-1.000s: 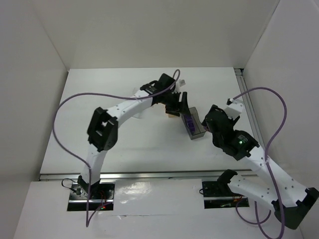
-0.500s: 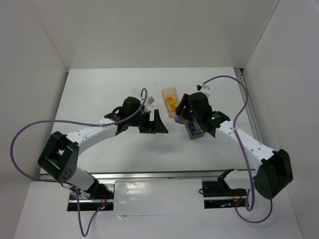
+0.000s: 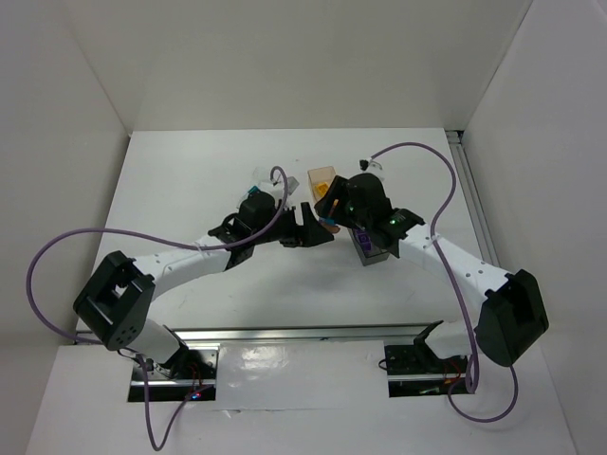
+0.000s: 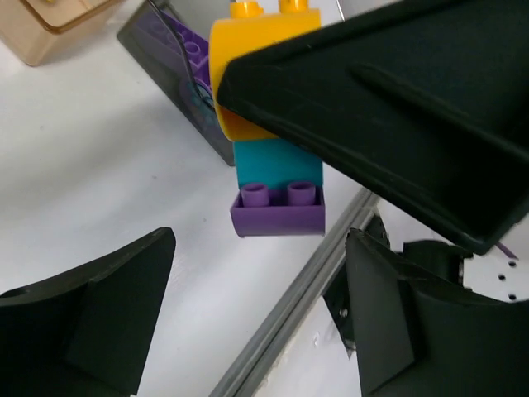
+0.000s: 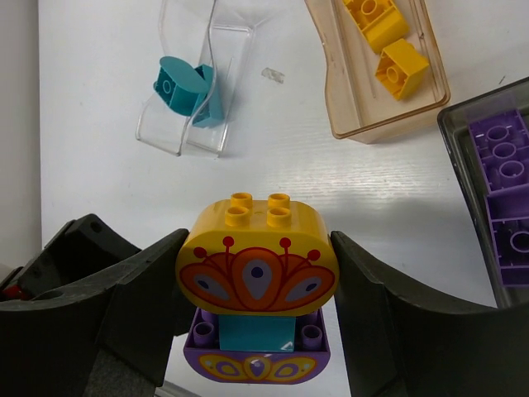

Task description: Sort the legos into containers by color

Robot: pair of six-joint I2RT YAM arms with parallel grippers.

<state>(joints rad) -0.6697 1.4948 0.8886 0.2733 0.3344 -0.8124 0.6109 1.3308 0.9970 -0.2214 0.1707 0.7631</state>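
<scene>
My right gripper is shut on a lego stack: a yellow-orange rounded brick on top, a teal brick in the middle, a purple brick below. The fingers clamp the yellow brick. In the top view the right gripper holds the stack above the table, facing my left gripper. The left gripper is open and empty, jaws wide, with the stack just ahead of them, not touching. The clear tray holds teal bricks.
The tan box holds orange-yellow bricks. The dark grey box holds purple bricks. In the top view the clear tray and tan box sit close behind the grippers, the grey box to their right. A metal rail runs along the near edge.
The left gripper swung from the tan box back to mid-table. The right arm reached forward and left, bringing the stack up to the left gripper's open jaws.
</scene>
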